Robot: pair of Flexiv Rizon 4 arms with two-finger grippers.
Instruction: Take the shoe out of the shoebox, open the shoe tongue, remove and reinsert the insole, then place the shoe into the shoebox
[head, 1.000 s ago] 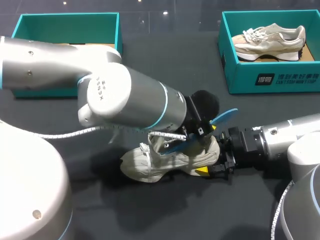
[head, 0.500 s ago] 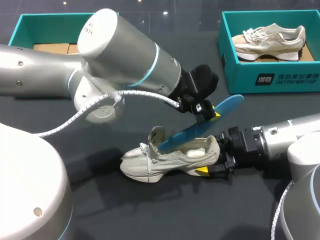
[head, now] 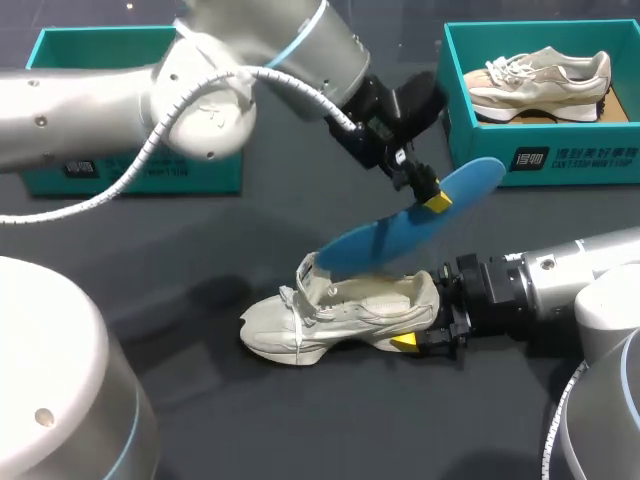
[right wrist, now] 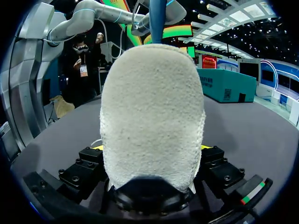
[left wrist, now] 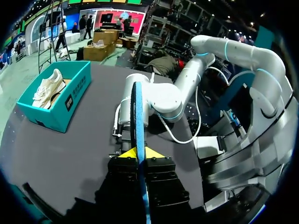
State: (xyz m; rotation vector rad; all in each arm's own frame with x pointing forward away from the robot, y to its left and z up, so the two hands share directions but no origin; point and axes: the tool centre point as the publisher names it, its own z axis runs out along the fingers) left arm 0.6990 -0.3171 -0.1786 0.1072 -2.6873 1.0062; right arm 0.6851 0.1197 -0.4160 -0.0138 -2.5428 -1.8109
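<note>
A beige sneaker (head: 340, 315) lies on its sole on the dark table, toe to the left. My right gripper (head: 425, 318) is shut on its heel from the right; in the right wrist view the fuzzy heel (right wrist: 152, 116) fills the space between the fingers of that gripper (right wrist: 150, 150). My left gripper (head: 428, 195) hangs above the shoe, shut on one side edge of a blue insole (head: 400, 232) that slants down toward the shoe's opening without touching it. In the left wrist view the insole (left wrist: 138, 116) stands edge-on between the yellow tips of the gripper (left wrist: 140, 153).
A teal shoebox (head: 545, 160) at the back right holds a second beige sneaker (head: 540, 80). Another teal box (head: 130, 45) stands at the back left, partly behind my left arm. Bare table lies left of and in front of the shoe.
My left arm has risen, drawing the blue insole up out of the shoe. The shoe and my right gripper have stayed put.
</note>
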